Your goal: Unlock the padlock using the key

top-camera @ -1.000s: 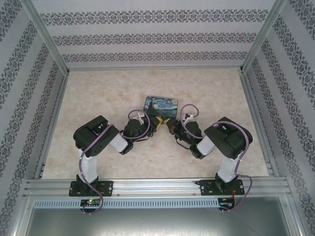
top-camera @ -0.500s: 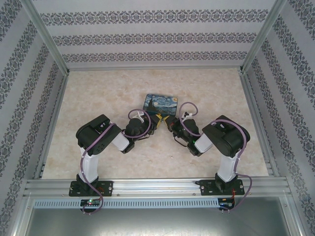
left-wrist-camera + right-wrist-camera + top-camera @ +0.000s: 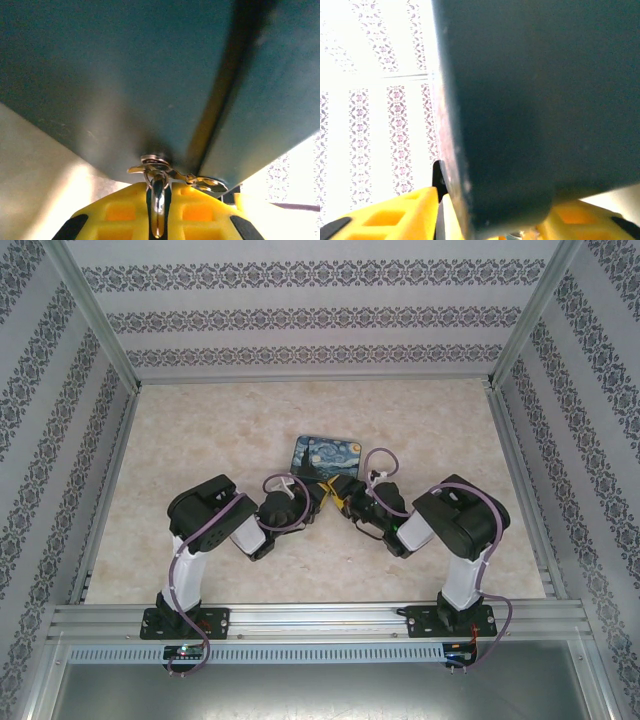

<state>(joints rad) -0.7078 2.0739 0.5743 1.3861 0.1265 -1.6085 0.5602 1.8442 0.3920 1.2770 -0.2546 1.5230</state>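
Two tools meet low over the table (image 3: pixel 200 440), just before the painted tin (image 3: pixel 325 453). The right tool (image 3: pixel 348 500) is opening by the padlock (image 3: pixel 535 100), and the left tool (image 3: pixel 322 490) pinches the key (image 3: pixel 158 210). Both things look like small, hard, slick metal, best gripped on flat sides. There is open room to either side, but the tin crowds in behind.

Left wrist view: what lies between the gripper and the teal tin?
A silvery key ring with small keys, pinched in the left gripper and reaching the tin in that view.
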